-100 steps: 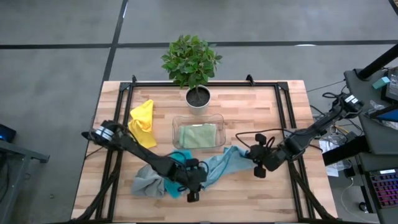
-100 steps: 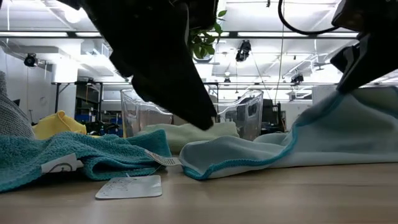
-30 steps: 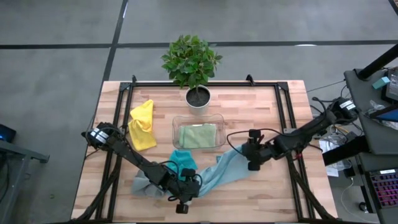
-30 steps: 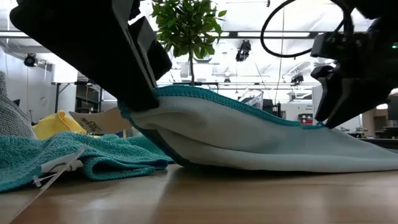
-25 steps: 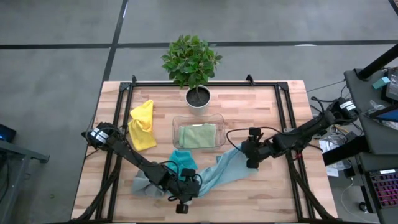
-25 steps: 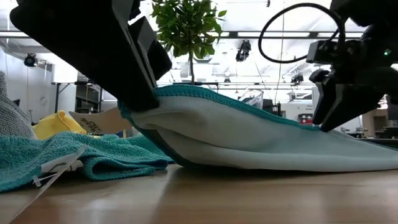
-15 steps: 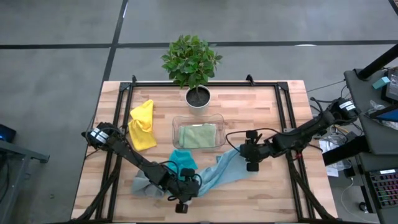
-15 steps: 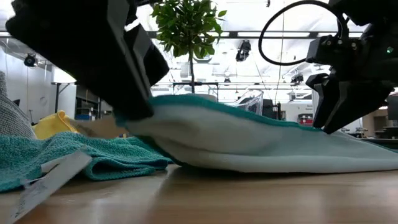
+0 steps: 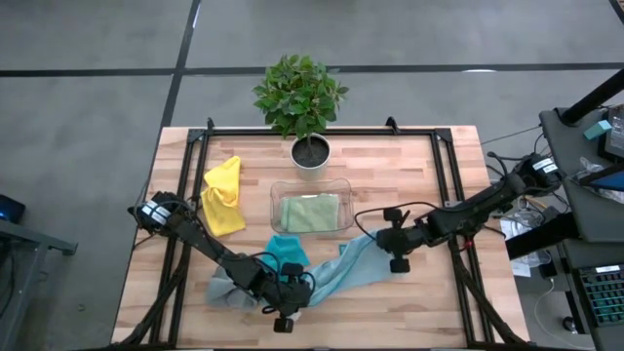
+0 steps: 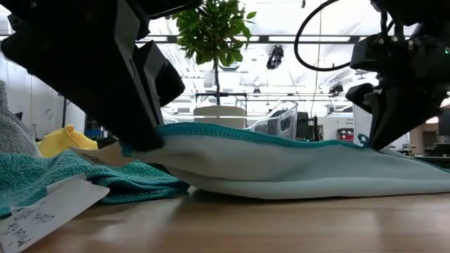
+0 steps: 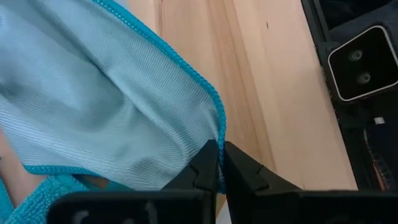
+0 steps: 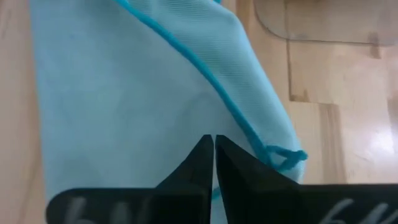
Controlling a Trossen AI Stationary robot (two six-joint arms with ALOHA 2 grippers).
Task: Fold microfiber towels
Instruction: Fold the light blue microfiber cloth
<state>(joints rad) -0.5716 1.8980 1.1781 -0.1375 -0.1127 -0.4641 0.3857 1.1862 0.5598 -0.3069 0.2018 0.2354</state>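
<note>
A light blue towel (image 9: pixel 341 268) lies stretched across the table's near middle between my two grippers. My left gripper (image 9: pixel 297 297) is shut on its near-left end, and my right gripper (image 9: pixel 382 246) is shut on its far-right end. In the low view the towel (image 10: pixel 281 165) spans from the left gripper (image 10: pixel 140 137) to the right gripper (image 10: pixel 380 144), with its underside on the table. A teal towel (image 9: pixel 286 249) and a grey towel (image 9: pixel 222 286) lie bunched beside the left gripper. A yellow towel (image 9: pixel 222 195) lies at the far left. My left gripper pinches the towel's teal-hemmed edge (image 11: pixel 217 134) at a corner between its two fingers, slanting down from the table's left. That end is held a little above the table. My right gripper pinches the towel's face (image 12: pixel 214 127) close to a corner, beside the small hanging loop (image 12: pixel 286 155), slanting down from the right. That end is raised, and the cloth runs almost straight to the other gripper.
A clear tray (image 9: pixel 310 185) with a folded green towel (image 9: pixel 310 212) stands just beyond the blue towel. A potted plant (image 9: pixel 310 151) stands behind it. A white tag (image 10: pixel 42 214) sticks out from the teal towel. Black rails (image 9: pixel 448 195) run along both table sides.
My right gripper has tipped and shut on the towel's far-right end. The end held by my left gripper has sunk lower, so the towel's hump has flattened and the cloth now runs nearly level between the grippers.
</note>
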